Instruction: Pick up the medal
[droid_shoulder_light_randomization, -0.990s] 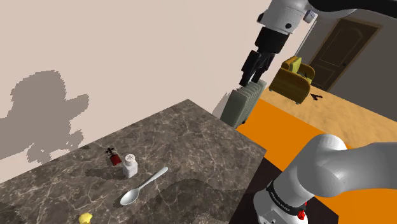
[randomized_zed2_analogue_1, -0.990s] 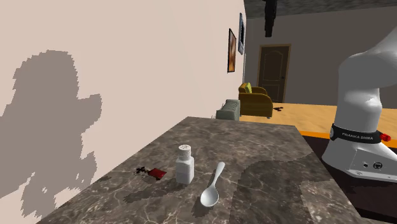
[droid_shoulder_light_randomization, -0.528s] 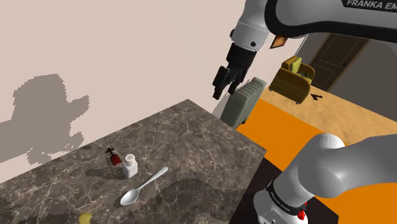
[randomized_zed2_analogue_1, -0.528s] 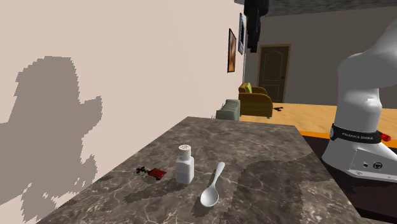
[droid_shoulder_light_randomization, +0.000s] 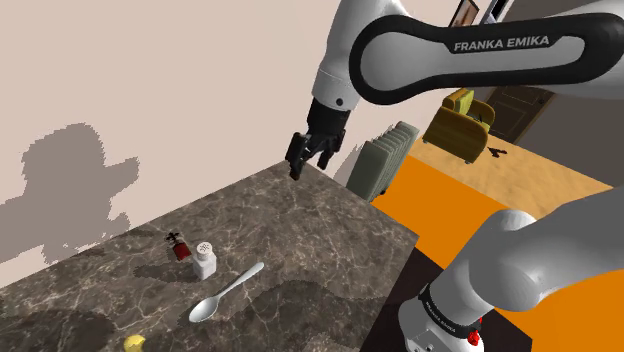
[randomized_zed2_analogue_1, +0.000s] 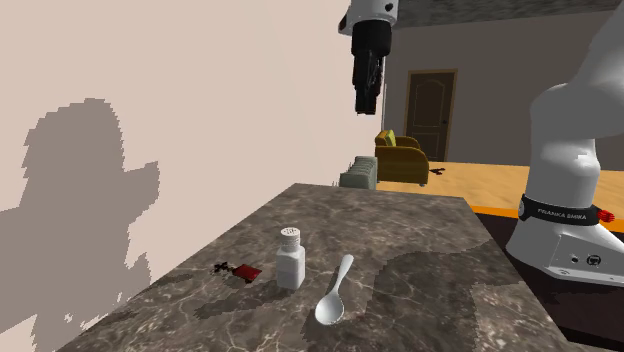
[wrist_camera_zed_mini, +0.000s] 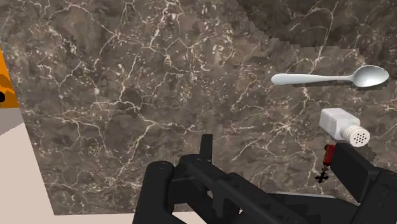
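Reading FRANKA EMIKA in white letters on the arm (droid_shoulder_light_randomization: 500, 44). Above the marble counter (droid_shoulder_light_randomization: 300, 230) the gripper (droid_shoulder_light_randomization: 305, 168) hangs with its fingers spread, grasping nothing, well apart from the medal (droid_shoulder_light_randomization: 180, 246). Counted on the counter: one medal, red, lying just beside one white shaker (droid_shoulder_light_randomization: 204, 258); one spoon (droid_shoulder_light_randomization: 225, 294) near the shaker; one small yellow item (droid_shoulder_light_randomization: 134, 343) at the shoulder view's lower edge.

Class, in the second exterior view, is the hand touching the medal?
No, the hand hangs high above the counter, while the medal lies by the white shaker.
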